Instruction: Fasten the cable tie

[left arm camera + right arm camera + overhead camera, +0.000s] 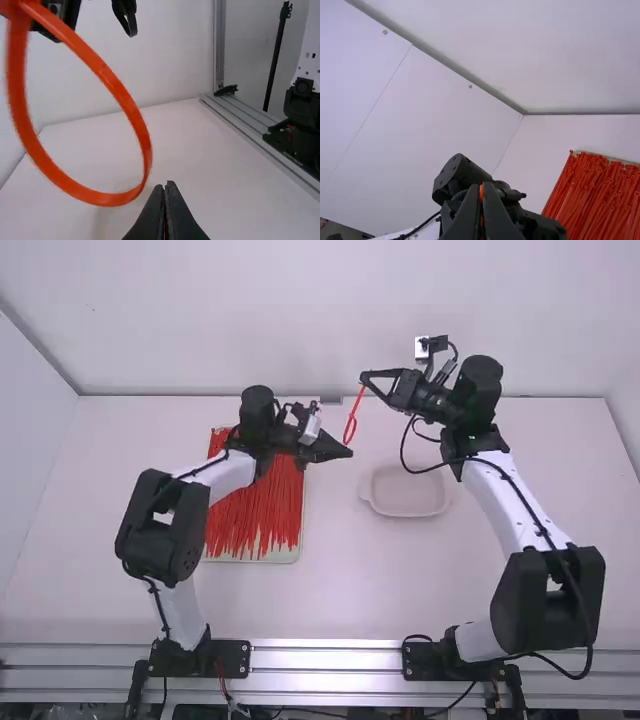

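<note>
Holding the looped orange cable tie (pixel 352 423) in the air above the desk (pixel 90 490), my right hand (pixel 364 380) is clenched on the tie's upper end. My left hand (pixel 343 452), fingers pressed together, sits just below the loop, between the pile of spare ties (pixel 255 515) and the white dish (pixel 405 492).

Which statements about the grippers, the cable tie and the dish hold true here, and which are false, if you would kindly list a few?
1. The right gripper holds a looped cable tie in the air. True.
2. The left gripper has its fingers wide open. False: they are shut.
3. The pile of spare ties lies in the white dish. False: it lies on a flat board beside the dish.
4. The dish stands on the right arm's side of the pile. True.
</note>
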You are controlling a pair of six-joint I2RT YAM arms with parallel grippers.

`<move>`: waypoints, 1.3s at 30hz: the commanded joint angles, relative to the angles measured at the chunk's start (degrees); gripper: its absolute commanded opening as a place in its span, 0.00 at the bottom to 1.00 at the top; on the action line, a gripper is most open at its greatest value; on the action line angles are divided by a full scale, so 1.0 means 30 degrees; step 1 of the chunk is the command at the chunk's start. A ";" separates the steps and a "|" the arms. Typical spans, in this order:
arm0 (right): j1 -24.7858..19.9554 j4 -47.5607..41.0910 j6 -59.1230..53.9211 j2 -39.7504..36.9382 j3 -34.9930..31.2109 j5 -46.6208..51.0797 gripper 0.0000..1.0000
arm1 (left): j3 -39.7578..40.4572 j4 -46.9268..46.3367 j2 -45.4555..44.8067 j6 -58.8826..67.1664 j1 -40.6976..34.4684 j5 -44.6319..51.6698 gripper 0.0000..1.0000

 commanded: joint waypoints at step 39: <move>0.0364 -0.3745 -0.2186 -0.0102 0.0313 -0.4320 0.00 | -0.0036 0.4255 -0.0087 -0.5479 0.2127 0.0036 0.22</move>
